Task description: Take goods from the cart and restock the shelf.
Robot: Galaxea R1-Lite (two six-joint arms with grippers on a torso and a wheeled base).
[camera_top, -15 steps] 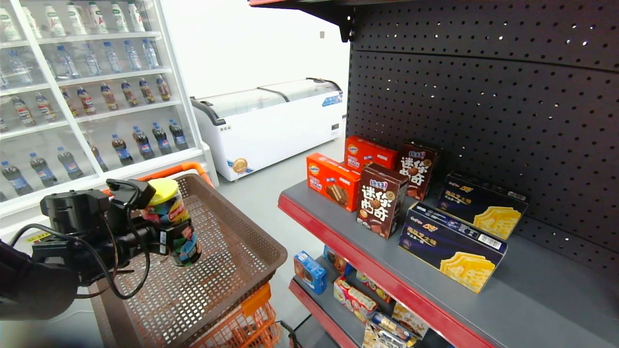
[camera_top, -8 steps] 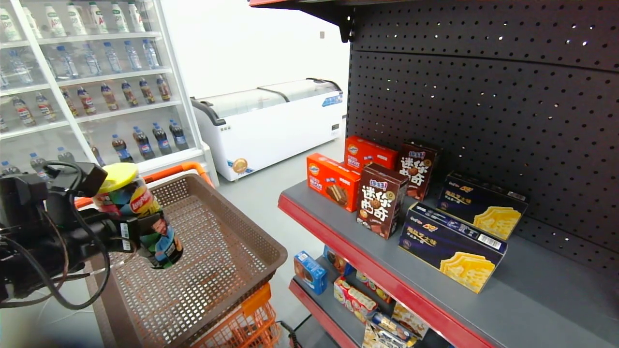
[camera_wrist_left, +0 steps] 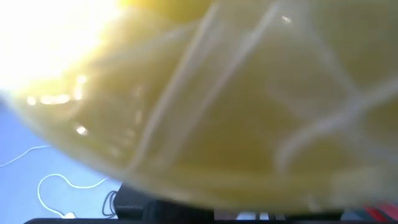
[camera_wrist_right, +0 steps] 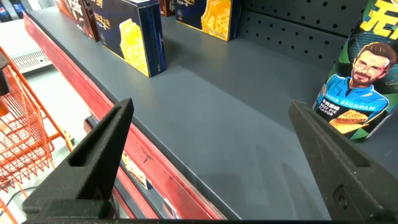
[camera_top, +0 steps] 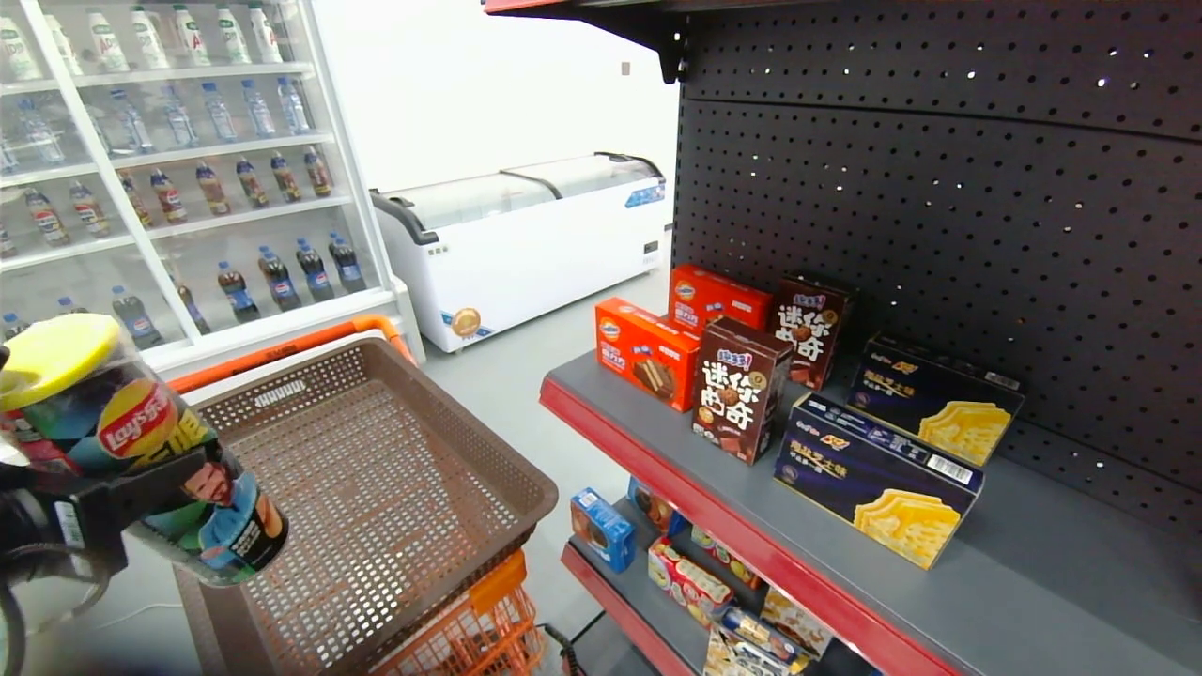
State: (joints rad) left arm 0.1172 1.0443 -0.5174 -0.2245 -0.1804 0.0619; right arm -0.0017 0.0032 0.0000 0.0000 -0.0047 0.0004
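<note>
Lower left of the head view: left gripper (camera_top: pixel 113 498) clenched around a tilted chip can (camera_top: pixel 160 441) with a yellow lid (camera_top: pixel 52 347), at the left edge of the brown cart basket (camera_top: pixel 394 451). Right gripper (camera_wrist_right: pixel 210 109) spread wide, grasping nothing, over the bare grey shelf (camera_top: pixel 1033 582); a second can (camera_wrist_right: pixel 360 74) stands upright on it near the pegboard (camera_wrist_right: pixel 280 31); boxes (camera_top: pixel 742 385) stand centre right in the head view.

Head view: we look from high, forward and down, mid range; cart (camera_top: pixel 394 469) left, shelf (camera_top: pixel 1033 582) right. Left wrist view: we sit pressed against lid (camera_wrist_left: pixel 217 112), very near. Right wrist view: we look low along shelf, close. Shared with head view: shelf, purple boxes (camera_top: pixel 878 479).
</note>
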